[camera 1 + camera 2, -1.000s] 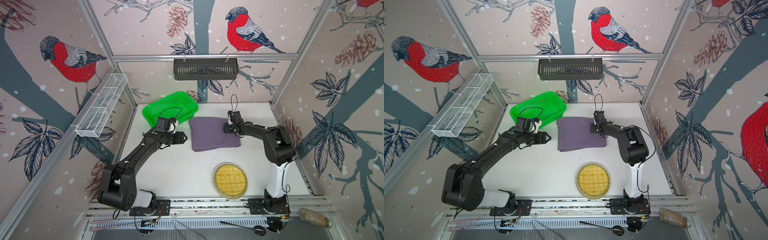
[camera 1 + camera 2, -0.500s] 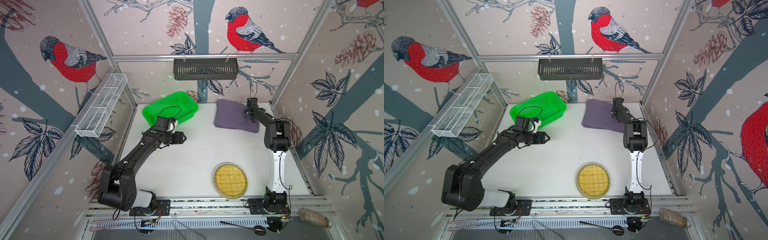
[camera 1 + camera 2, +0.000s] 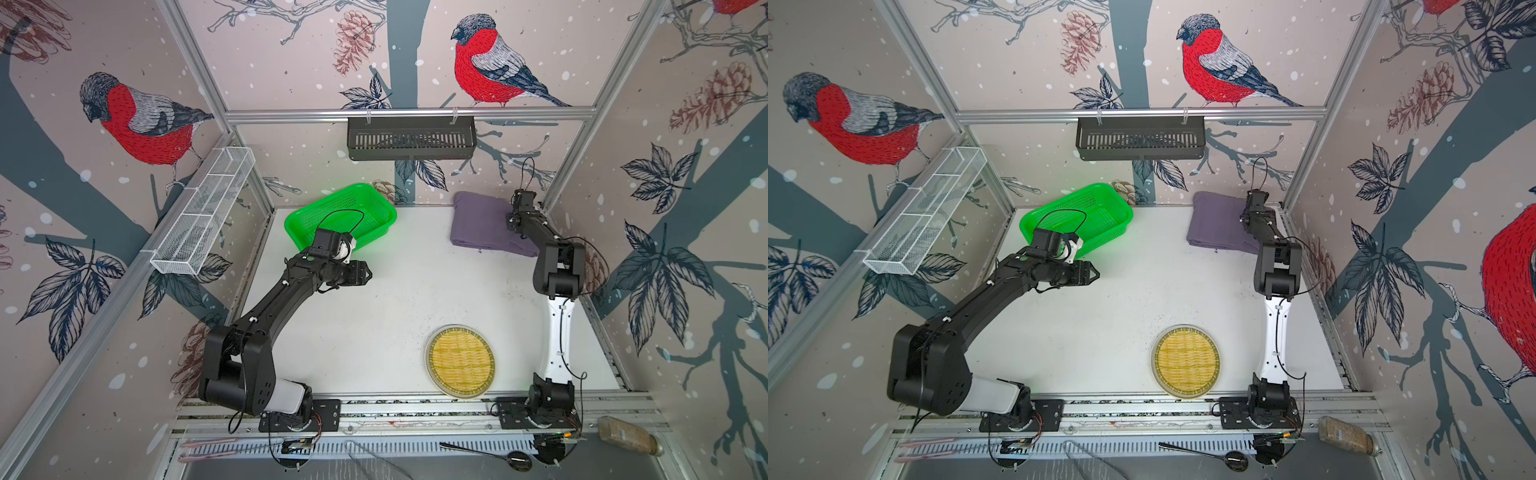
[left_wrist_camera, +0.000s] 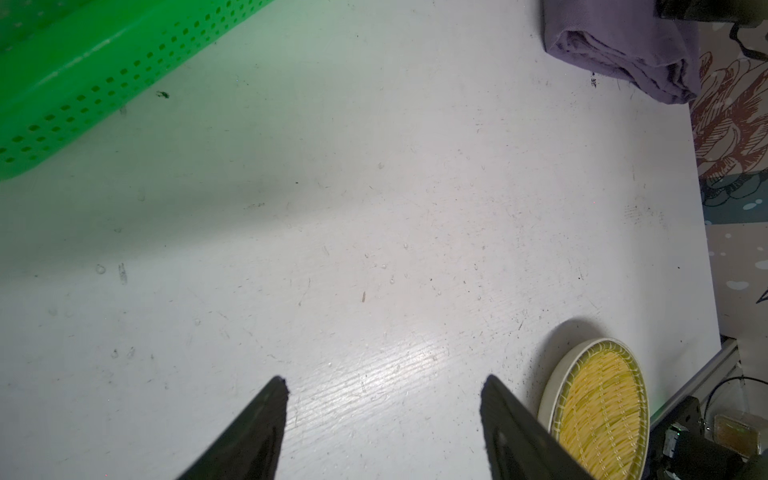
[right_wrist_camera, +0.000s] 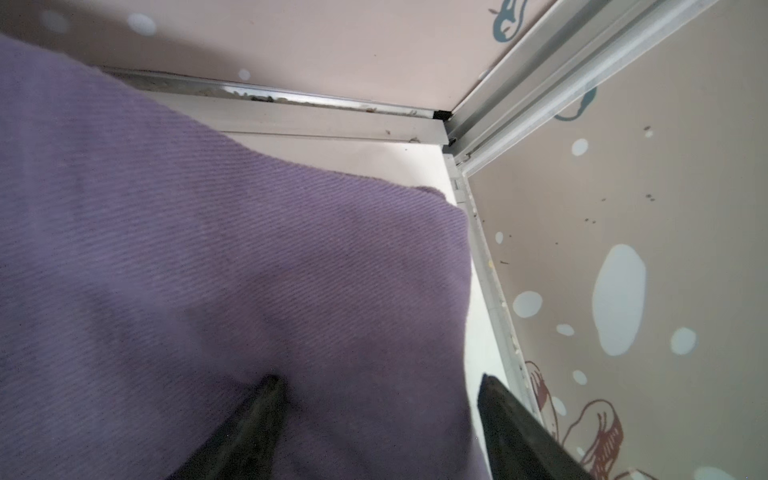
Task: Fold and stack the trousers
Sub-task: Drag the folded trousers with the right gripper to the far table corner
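The trousers lie as a folded purple-grey bundle in the far right corner of the white table, against the back wall. My right gripper is open over their right edge. In the right wrist view one fingertip rests on the trousers and its mate hangs over bare table by the side wall. My left gripper hovers open and empty over the table's left middle, far from the trousers.
A green perforated basket stands at the back left. A round yellow woven plate lies near the front right. A black rack hangs on the back wall and a white wire rack on the left wall.
My right gripper has moved the folded trousers from the table's middle into the far right corner, and its jaws have opened wider. The left arm has hardly moved.
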`<state>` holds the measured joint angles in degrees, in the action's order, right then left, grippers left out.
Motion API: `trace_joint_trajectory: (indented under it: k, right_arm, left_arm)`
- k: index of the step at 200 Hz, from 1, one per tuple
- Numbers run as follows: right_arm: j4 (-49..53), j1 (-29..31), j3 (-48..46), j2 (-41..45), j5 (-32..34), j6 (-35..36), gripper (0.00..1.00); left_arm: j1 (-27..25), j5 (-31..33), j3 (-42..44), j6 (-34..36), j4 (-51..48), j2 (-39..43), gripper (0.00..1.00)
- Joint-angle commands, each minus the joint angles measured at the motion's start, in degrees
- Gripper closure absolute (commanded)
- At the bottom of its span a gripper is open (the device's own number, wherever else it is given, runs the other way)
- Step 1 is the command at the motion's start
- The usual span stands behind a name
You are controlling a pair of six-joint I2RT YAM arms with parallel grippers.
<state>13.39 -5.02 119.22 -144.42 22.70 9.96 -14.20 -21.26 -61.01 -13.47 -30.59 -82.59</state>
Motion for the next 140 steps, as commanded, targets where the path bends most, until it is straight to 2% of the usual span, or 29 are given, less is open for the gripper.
trace_joint_trajectory:
  k: [1,43,75,93,109,122,140]
  right_arm:
    - [5.1,-1.1,1.5,-0.6,1.9,2.0,0.20]
    - [8.1,-2.8,8.0,0.4,2.9,0.6,0.17]
    - [8.8,-2.2,5.7,5.5,-0.9,-1.0,0.16]
    - [7.8,-1.6,0.3,10.7,-6.6,-3.1,0.15]
    - [5.1,-1.3,-7.6,17.0,-15.3,-7.4,0.14]
    - [0.7,-0.8,-15.9,22.8,-20.9,-10.3,0.13]
    - [-3.7,0.7,-25.9,29.4,-24.8,-12.2,0.12]
  left_arm:
    - [0.1,-0.8,-0.7,0.8,-1.0,-0.7,0.27]
    - [0.1,-0.8,-1.2,1.2,-1.2,-1.3,0.27]
    - [0.1,1.7,-1.9,1.7,-1.0,-1.2,0.27]
    - [0.1,5.1,-2.4,2.3,-0.3,0.0,0.26]
    - [0.1,9.1,-2.0,2.4,2.3,1.7,0.26]
    - [0.1,14.3,-0.8,1.8,5.6,2.8,0.26]
    - [0.4,21.9,2.9,-0.2,12.2,5.0,0.25]
